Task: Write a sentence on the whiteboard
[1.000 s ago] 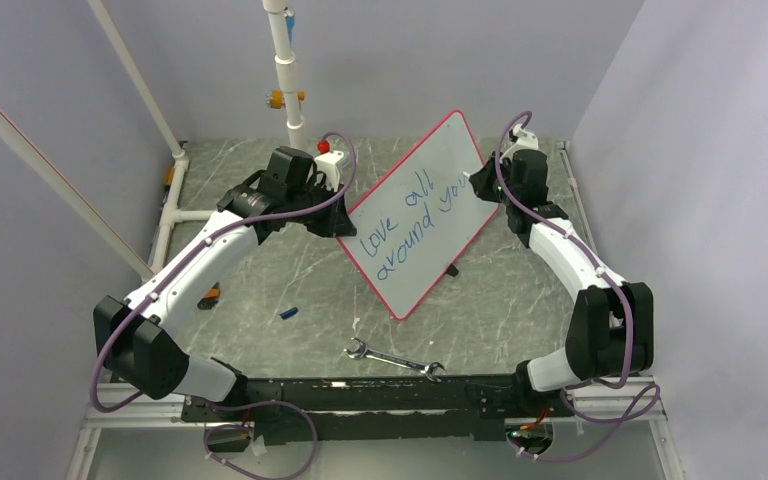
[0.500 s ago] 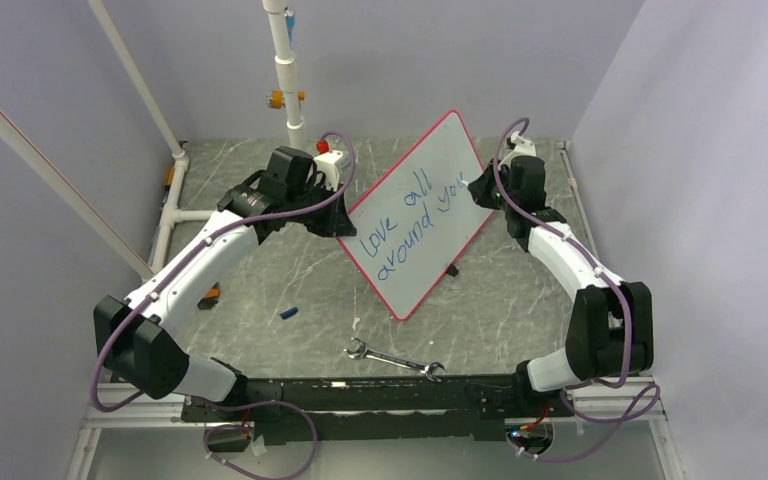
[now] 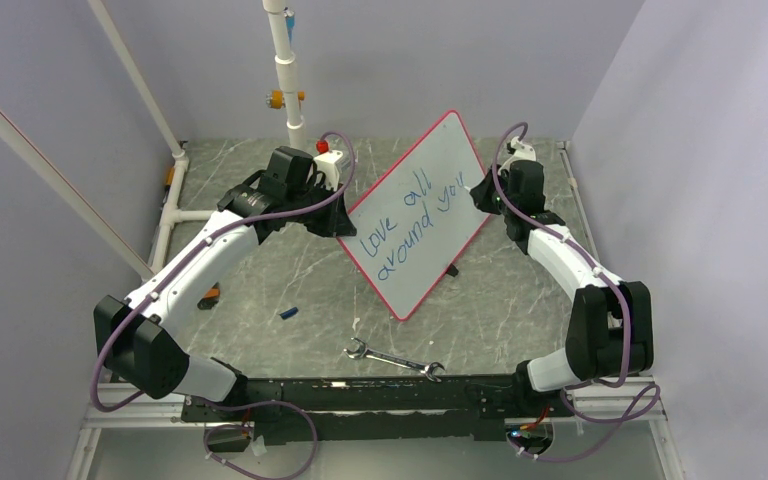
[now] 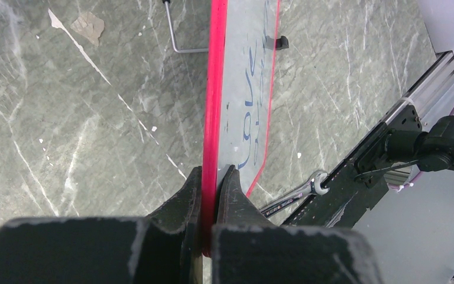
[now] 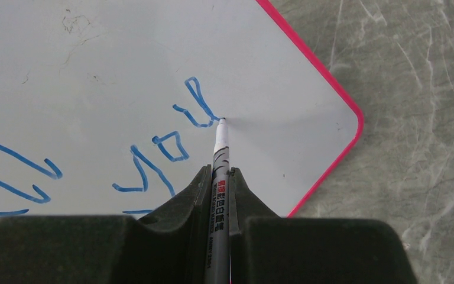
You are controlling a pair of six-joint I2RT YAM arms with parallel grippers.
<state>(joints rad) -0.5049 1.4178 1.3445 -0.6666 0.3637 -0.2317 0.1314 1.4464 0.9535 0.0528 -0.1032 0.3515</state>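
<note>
The whiteboard (image 3: 422, 205) stands tilted on the table, white with a red-pink rim. The sentence (image 3: 410, 225) reads "love all around you" in blue, in two lines. My left gripper (image 3: 342, 222) is shut on the board's left rim (image 4: 216, 106); the wrist view shows both fingers clamped on the red edge. My right gripper (image 3: 482, 190) is shut on a white marker (image 5: 220, 165). The marker's tip (image 5: 221, 121) touches the board at the end of the last letter (image 5: 195, 103), near the board's right corner (image 5: 354, 118).
A silver wrench (image 3: 392, 359) lies near the front rail, also in the left wrist view (image 4: 292, 198). A small blue cap (image 3: 288, 312) lies left of the board. A white pipe post (image 3: 287, 70) stands at the back. One black board foot (image 3: 451, 270) shows under the board.
My right gripper has moved slightly down with the marker. The left arm and the board have not moved.
</note>
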